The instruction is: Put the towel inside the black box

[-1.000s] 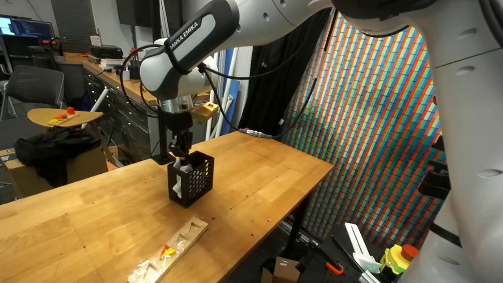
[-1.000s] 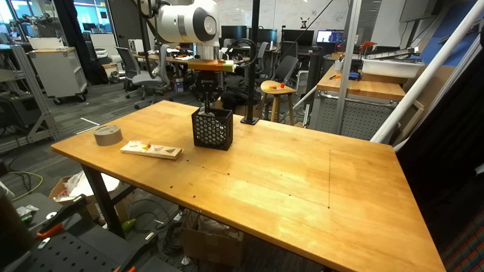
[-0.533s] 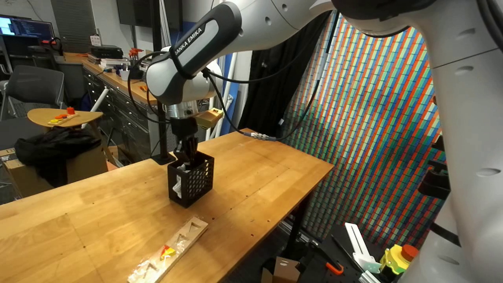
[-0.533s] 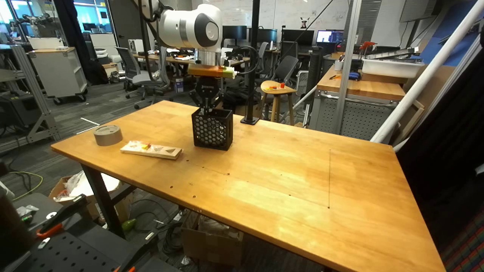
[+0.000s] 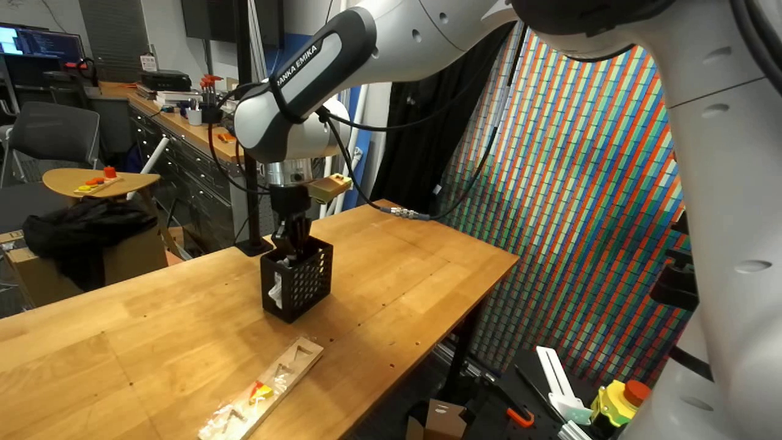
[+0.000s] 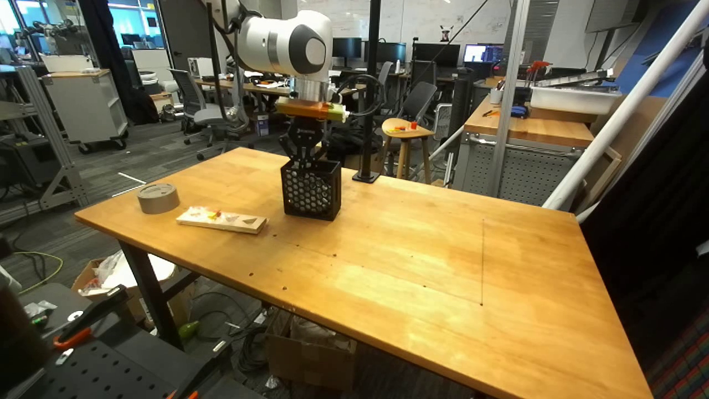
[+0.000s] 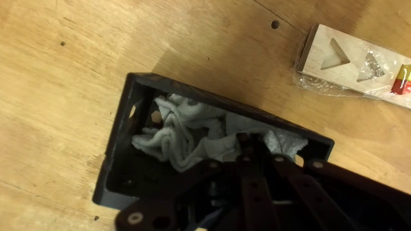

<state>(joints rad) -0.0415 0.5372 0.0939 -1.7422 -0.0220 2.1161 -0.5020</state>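
Note:
The black box (image 5: 293,309) stands upright on the table in both exterior views, with honeycomb holes in its side (image 6: 335,194). The wrist view looks down into its open top, and its long wall (image 7: 224,100) shows there. The grey-white towel (image 7: 173,141) lies bunched inside the box; a bit of it also shows through the box's side opening in an exterior view (image 5: 276,293). My gripper (image 7: 250,137) reaches down into the box, its fingertips close together with towel gathered at them. The gripper also shows at the box's mouth in both exterior views (image 5: 294,244) (image 6: 303,162).
A wrapped wooden puzzle board (image 5: 284,370) with a red and yellow piece lies near the box. A tape roll (image 6: 158,199) stands near a table corner. A black pole (image 6: 366,138) rises from the table edge behind the box.
The gripper has moved down into the box and slightly across it, to the right in one exterior view. The towel has sunk lower in the box. The box has stayed put.

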